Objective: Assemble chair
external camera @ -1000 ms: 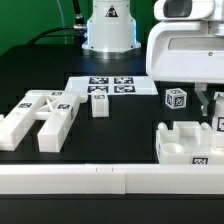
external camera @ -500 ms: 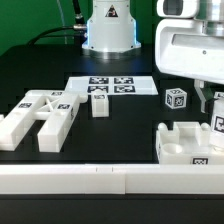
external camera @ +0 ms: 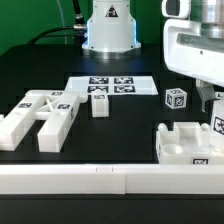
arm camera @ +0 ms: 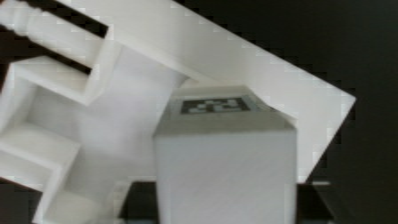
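Arm (external camera: 195, 50) is at the exterior view's right, fingers (external camera: 206, 101) clenched on what looks like a tagged bar (arm camera: 222, 160) over the block (external camera: 185, 145). Next: align, then lower it in.

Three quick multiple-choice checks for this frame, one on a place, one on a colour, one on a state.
1. Where does the H-shaped frame lie?
A. at the exterior view's left
B. at the exterior view's right
C. lifted in the air

2. What colour is the table?
A. white
B. black
C. green

3. What is the gripper doing?
A. open and empty
B. shut on a white bar
C. out of view

Key:
1. A, the frame lies flat on the table on that side.
2. B, the surface between the white parts is black.
3. B, the wrist view shows the tagged bar clamped between the dark fingers.
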Motion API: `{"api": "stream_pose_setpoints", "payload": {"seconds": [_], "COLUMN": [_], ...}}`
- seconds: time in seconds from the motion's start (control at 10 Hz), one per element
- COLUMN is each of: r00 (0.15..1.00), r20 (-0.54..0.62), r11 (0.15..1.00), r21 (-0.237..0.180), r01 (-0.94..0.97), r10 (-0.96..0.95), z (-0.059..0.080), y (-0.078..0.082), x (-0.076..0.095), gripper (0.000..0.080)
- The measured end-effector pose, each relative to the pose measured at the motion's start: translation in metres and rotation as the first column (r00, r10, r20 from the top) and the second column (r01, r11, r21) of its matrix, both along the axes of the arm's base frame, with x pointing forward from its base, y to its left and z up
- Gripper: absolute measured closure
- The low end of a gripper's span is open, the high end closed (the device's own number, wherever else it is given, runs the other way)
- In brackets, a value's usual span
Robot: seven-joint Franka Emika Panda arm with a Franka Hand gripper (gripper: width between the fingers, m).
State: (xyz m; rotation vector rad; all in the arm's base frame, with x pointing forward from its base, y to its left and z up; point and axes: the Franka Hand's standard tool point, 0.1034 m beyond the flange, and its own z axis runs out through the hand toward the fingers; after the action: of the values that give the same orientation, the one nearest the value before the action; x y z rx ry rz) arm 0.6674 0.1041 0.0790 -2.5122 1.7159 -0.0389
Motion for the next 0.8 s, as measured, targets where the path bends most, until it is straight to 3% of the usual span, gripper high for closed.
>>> {"api": "stream_pose_setpoints", "payload": {"seconds": [0.2,0.3,0.4,0.8], "r00": [1.0,1.0,0.998,0.928], "r20": [-0.002,0.002,0.017,0.048], "r11": [1.0,1.0,0.998,0.929], "r21": [0.004,0.002,0.0,-0.036], "r01": [0.03,0.003,-0.056,-0.369], "r10": [-0.03,-0.003,0.056,0.37], "z": [-0.0001,0.0008,0.0057,0.007], "y": [0.0007,0.0012,0.0027,0.007], "x": [-0.0002,0.0002,0.002,0.0024], "gripper": [0.0502,0.0311,0.0196,0.0151]}}
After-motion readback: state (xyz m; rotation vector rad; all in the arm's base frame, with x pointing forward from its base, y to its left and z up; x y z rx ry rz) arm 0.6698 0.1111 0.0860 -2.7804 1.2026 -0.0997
